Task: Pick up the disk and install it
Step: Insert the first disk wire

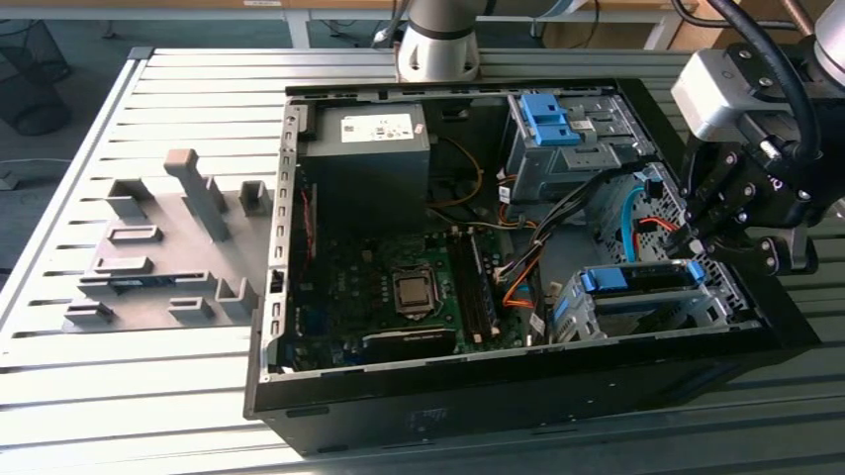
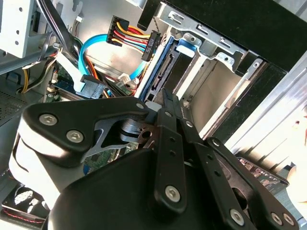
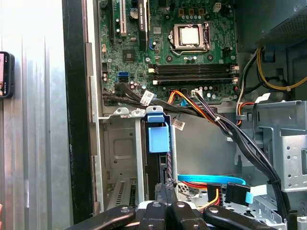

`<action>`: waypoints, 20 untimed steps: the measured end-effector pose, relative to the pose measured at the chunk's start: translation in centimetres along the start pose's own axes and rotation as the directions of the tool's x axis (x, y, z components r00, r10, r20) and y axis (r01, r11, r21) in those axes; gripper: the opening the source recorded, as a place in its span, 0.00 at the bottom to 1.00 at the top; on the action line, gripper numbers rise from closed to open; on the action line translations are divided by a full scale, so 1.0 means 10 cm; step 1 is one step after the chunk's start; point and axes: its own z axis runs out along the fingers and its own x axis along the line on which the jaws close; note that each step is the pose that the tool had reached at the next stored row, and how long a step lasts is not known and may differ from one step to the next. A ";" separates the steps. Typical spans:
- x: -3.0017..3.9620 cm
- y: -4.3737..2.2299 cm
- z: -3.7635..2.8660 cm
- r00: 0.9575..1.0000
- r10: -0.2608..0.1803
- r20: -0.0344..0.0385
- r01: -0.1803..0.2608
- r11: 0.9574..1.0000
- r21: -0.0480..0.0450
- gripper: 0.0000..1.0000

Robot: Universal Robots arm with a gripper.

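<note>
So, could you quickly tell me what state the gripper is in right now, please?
Gripper: fingers drawn together, holding nothing, poised beside the disk that sits in the drive cage of the computer case.

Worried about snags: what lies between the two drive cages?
In the exterior view the stretch is not bare: a blue flat cable, red wires and black cables cross between the far cage and the near cage.

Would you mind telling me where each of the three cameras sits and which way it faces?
Exterior view: off the arm, looking down on the open computer case; arm and gripper at its right.
First wrist view: on the arm, facing the motherboard and the disk; gripper links show.
Second wrist view: behind the gripper, facing the drive cage.
Both wrist views share the blue cable.
</note>
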 end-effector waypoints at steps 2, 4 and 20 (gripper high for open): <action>0.000 0.000 0.000 1.000 0.000 0.000 0.000 1.000 0.000 0.11; 0.000 0.016 0.000 1.000 0.000 0.000 0.000 1.000 0.000 0.11; 0.001 0.018 0.000 1.000 0.000 0.000 0.000 1.000 0.000 0.17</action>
